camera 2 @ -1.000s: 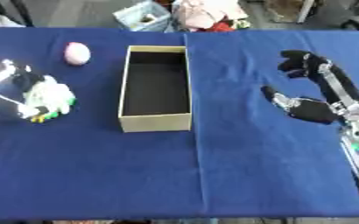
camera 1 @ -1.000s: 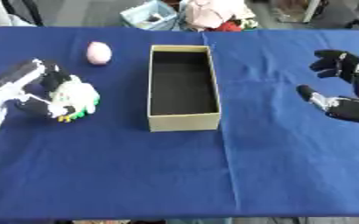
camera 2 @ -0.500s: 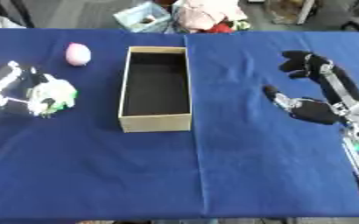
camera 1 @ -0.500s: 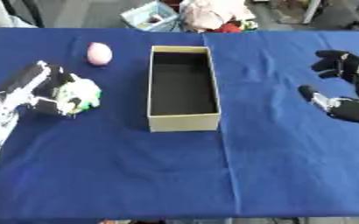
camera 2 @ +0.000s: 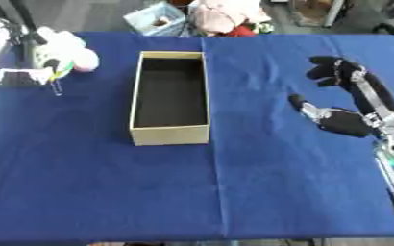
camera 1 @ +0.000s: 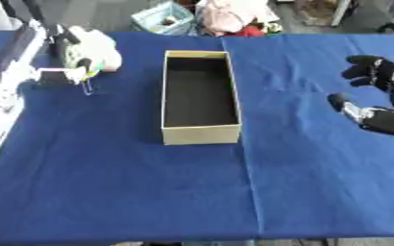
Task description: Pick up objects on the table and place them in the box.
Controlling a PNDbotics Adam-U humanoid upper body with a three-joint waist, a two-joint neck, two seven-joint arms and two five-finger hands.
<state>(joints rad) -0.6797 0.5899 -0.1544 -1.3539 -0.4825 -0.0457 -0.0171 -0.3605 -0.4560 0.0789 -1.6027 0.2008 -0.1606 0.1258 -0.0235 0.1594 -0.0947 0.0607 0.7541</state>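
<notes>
Since before, our left hand [camera 1: 66,53] has lifted the white object [camera 1: 95,45]; box [camera 1: 199,96] lies lengthwise on the blue counter [camera 1: 150,192]; right hand [camera 2: 343,110] open.

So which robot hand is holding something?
The left hand, up at the table's far left, has its fingers curled round a white toy. The right hand hangs open with nothing in it.
</notes>
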